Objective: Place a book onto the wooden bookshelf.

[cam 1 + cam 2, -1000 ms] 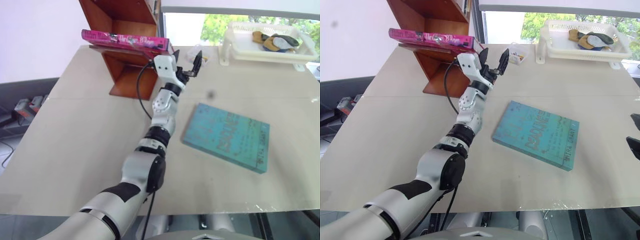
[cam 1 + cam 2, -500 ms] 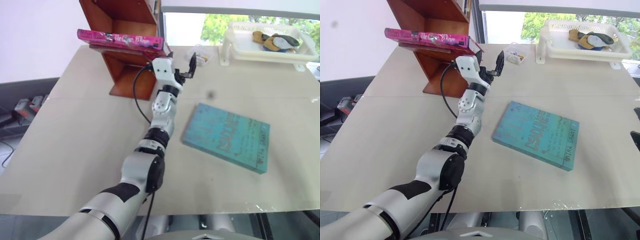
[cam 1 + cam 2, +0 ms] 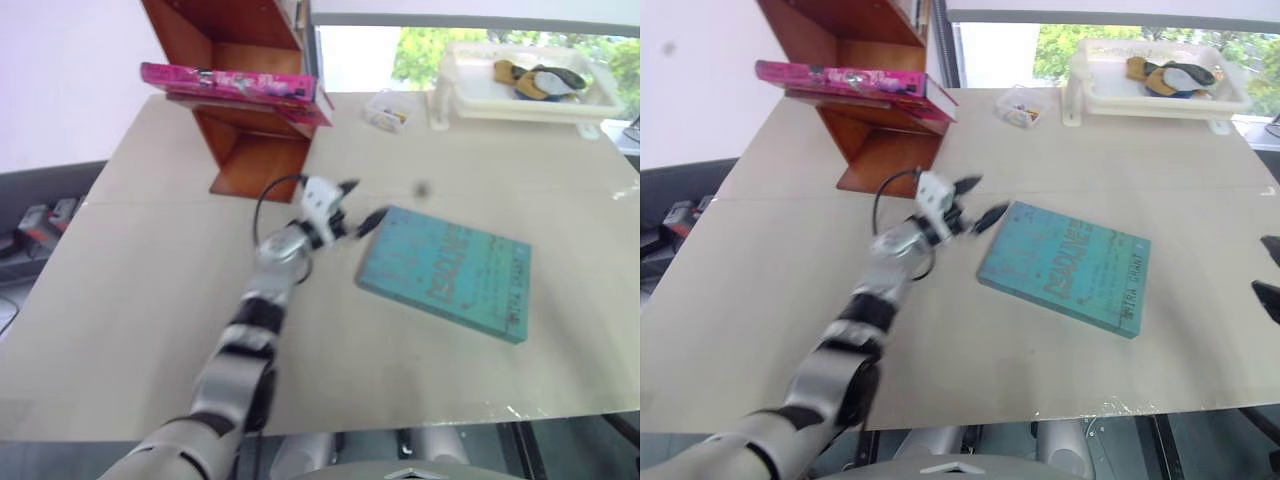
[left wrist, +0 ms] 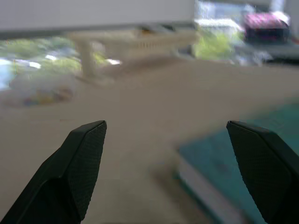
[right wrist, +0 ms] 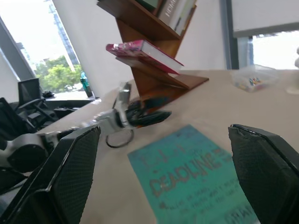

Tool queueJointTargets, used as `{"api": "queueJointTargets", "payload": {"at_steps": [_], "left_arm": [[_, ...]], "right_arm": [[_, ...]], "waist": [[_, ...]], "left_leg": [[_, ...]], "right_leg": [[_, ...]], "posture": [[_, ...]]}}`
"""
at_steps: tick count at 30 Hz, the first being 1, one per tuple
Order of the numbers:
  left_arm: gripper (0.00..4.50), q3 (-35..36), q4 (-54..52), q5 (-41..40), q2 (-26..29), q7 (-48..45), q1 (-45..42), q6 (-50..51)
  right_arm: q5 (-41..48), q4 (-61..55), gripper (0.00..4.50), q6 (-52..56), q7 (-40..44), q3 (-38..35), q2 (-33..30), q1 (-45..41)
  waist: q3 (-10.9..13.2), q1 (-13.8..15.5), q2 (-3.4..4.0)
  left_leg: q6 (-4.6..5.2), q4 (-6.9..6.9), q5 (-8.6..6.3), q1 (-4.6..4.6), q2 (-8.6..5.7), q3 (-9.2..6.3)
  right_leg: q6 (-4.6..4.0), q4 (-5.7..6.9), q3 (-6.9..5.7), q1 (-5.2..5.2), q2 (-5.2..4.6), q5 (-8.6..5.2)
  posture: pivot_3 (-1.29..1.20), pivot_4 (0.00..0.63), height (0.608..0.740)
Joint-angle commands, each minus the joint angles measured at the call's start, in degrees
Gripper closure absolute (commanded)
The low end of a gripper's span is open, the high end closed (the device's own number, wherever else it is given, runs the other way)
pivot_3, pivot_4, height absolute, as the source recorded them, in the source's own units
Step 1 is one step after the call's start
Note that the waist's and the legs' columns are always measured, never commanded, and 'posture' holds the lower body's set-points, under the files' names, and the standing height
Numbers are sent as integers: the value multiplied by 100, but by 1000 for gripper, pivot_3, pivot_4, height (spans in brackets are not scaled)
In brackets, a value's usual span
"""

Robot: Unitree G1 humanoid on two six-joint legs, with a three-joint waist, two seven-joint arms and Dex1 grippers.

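The magenta-pink book [image 3: 228,81] lies flat on a slanted board of the reddish-brown wooden bookshelf [image 3: 255,160] at the table's far left. One end of the book juts past the board's edge. My left gripper [image 3: 357,207] is open and empty, held low and level over the table, just off the far-left corner of a teal book [image 3: 446,273]. In the left wrist view its fingers [image 4: 83,148] stand wide apart. My right gripper [image 5: 163,130] is open too, with nothing between its fingers. It faces the teal book and the shelf from the right.
A white plastic basket tray [image 3: 455,92] holding a few small items stands at the back right. A small clear box [image 3: 385,110] sits next to it. More books [image 5: 175,8] stand on an upper board of the shelf. The table's front edge [image 3: 400,425] is near me.
My left gripper, still open, has dropped from beside the pink book at the shelf down and back toward me, ending low beside the teal book. The pink book stays on the shelf.
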Motion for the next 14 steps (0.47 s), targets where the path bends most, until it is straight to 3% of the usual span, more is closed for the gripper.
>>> {"api": "queueJointTargets", "payload": {"at_steps": [1, 6, 14], "left_arm": [[59, 405, -1464, -694, 956, -471, 771, 1612], [59, 1112, -2890, -891, 2073, -68, 2016, 2858], [59, 2312, -4416, -1683, 2520, 189, 3186, 3727]], "right_arm": [[-466, 140, 0, -266, 247, 167, -2, 124], [-1047, 556, 0, -572, 551, 596, -60, 84], [-1669, 1419, 0, -895, 935, 1174, -259, -300]], "waist": [[-1, -15, 1], [-8, 44, 10], [-10, 86, 20]], "left_leg": [[0, 0, 0, -2, 3, 0], [3, 8, -3, 6, 0, -4], [1, 2, -3, 4, 1, -13]], "right_leg": [[0, 0, 0, -2, -1, 0], [1, -2, 11, 14, -11, 2], [-2, -8, 5, 15, -16, 0]], "posture": [[0, 150, 740], [0, 150, 740], [0, 150, 740]]}}
